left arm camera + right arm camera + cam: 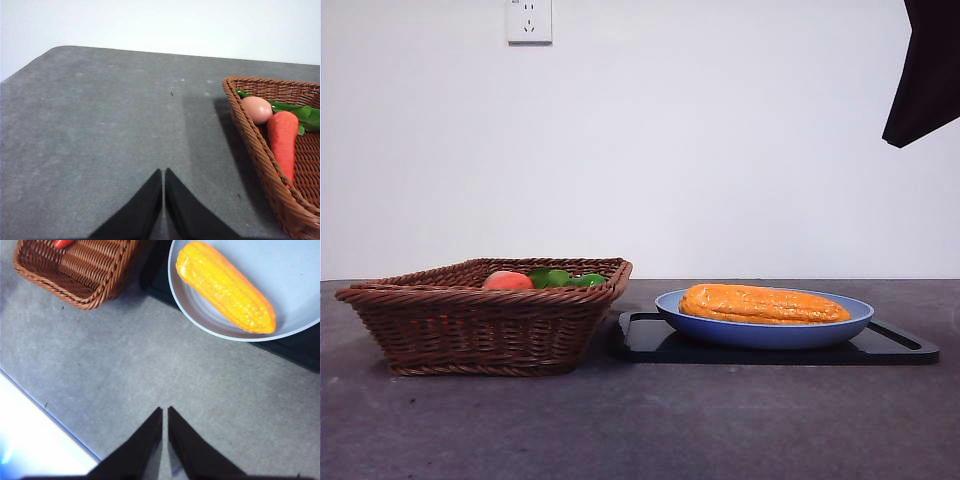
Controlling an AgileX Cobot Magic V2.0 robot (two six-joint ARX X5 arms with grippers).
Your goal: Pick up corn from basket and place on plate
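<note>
The orange-yellow corn [763,304] lies lengthwise on the light blue plate [840,329]; the right wrist view shows the corn [225,286] on the plate [295,270] too. The brown wicker basket [470,325] stands to the plate's left. My right gripper [164,412] hangs shut and empty above the bare table in front of the plate, apart from the corn. My left gripper [163,174] is shut and empty over the table beside the basket [260,150]. A dark arm tip [925,75] shows at the front view's top right corner.
The plate rests on a flat black tray [650,340]. The basket holds a reddish peach-like fruit [507,281], green items [565,278], an orange-red carrot [284,142] and an egg-shaped item [257,109]. The table's front edge [50,415] runs near the right gripper.
</note>
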